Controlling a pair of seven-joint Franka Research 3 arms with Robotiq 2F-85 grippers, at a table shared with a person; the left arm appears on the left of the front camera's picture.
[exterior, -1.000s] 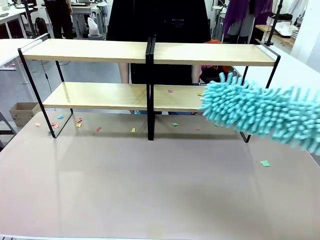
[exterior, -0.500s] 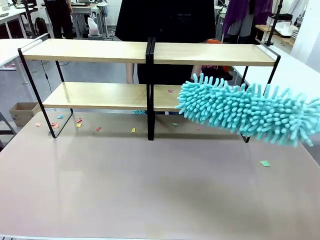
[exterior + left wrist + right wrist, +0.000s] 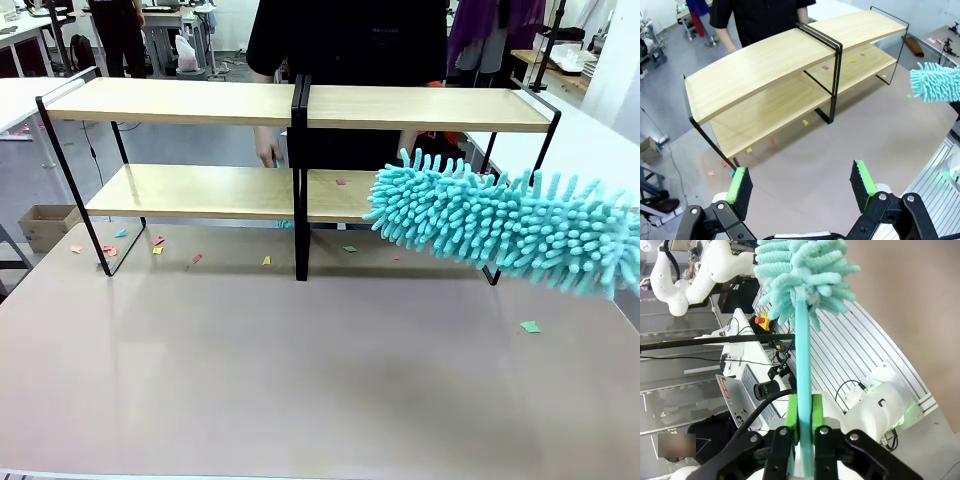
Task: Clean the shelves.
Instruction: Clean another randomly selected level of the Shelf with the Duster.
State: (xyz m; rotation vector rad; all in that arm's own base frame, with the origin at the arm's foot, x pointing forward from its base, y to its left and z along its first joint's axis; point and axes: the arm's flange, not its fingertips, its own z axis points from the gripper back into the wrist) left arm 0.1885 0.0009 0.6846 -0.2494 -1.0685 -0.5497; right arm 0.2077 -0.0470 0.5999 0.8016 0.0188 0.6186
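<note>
The beige table is taking up most of the front view. The shelves are standing across its twelve o'clock end: four pale wood boards on a thin black frame, two units meeting at a central post. A person in black is standing behind them at twelve o'clock.

A fluffy turquoise duster is reaching in from three o'clock, its tip pointing toward nine and hanging in front of the lower right board (whether it is touching the wood, I cannot tell). The right claw is clenching the duster's thin stiff handle between its green pads. The left claw is hovering released and empty above the table, facing the shelves.

Small coloured paper scraps are lying on the lower board and on the table around the frame's feet.

The shelves are looking stiff but probably light, so a hard sweep is likely to slide them. If they need steadying, the central black post seems the best place to grip. The soft duster head is likely to give under any pressure.
</note>
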